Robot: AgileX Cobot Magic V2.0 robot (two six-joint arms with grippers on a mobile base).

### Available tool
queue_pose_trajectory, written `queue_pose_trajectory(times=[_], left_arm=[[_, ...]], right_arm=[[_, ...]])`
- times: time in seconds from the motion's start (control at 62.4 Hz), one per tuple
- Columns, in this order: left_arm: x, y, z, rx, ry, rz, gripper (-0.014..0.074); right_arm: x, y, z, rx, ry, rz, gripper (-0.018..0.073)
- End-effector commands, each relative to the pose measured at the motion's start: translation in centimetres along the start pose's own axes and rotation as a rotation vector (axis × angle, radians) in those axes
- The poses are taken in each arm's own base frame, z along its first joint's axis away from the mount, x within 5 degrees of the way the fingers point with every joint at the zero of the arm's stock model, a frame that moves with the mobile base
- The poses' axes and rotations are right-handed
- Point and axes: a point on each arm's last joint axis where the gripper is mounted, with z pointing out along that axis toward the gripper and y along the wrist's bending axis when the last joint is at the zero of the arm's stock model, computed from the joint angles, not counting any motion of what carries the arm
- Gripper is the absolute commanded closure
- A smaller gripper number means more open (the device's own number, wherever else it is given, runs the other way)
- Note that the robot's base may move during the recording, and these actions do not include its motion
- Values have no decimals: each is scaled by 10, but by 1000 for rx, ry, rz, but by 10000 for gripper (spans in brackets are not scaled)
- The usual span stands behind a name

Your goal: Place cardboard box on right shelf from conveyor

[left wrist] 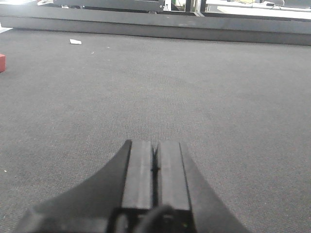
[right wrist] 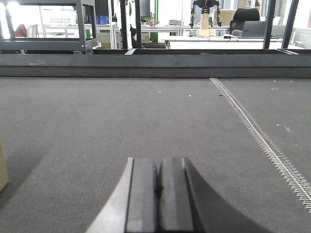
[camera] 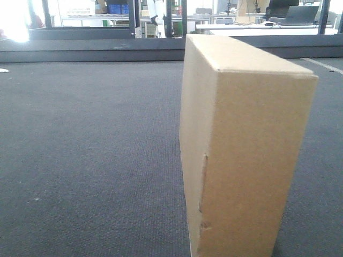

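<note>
A plain tan cardboard box (camera: 241, 144) stands upright on the dark grey conveyor (camera: 91, 150), close to the front camera and right of centre, with a seam on its narrow near side. In the right wrist view only a tan corner of the cardboard box (right wrist: 3, 165) shows at the left edge. My left gripper (left wrist: 155, 145) is shut just above the conveyor (left wrist: 194, 87), holding nothing. My right gripper (right wrist: 158, 162) is also shut and empty over the conveyor (right wrist: 121, 116), to the right of the box. The right shelf is out of view.
A dark raised rim (right wrist: 155, 65) runs along the belt's far edge. A metal lacing seam (right wrist: 257, 136) crosses the belt diagonally at the right. A small red block (left wrist: 2, 62) and a white scrap (left wrist: 75, 41) lie far left. Desks and racks stand beyond.
</note>
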Motion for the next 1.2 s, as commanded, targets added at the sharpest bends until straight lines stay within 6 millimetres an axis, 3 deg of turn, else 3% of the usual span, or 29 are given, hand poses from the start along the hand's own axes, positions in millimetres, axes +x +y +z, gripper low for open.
queue_pose_trajectory(times=[0.0, 0.545, 0.673, 0.866, 1.01, 1.186], left_arm=[[-6, 0, 0, -3, -84, -6, 713], [-6, 0, 0, -3, -84, -6, 713], [-6, 0, 0, -3, -84, -6, 713], [-6, 0, 0, -3, -84, -6, 712], [-6, 0, 0, -3, -84, -6, 712], [-6, 0, 0, -3, -84, -6, 713]], right_arm=[[-10, 0, -2, 3, -105, 2, 516], [-15, 0, -3, 3, -151, 13, 516], [-32, 2, -5, -6, -111, 48, 516], [-75, 7, -7, -23, 2, 48, 516], [-99, 10, 7, -23, 105, 48, 516], [-119, 12, 38, -23, 232, 56, 516]])
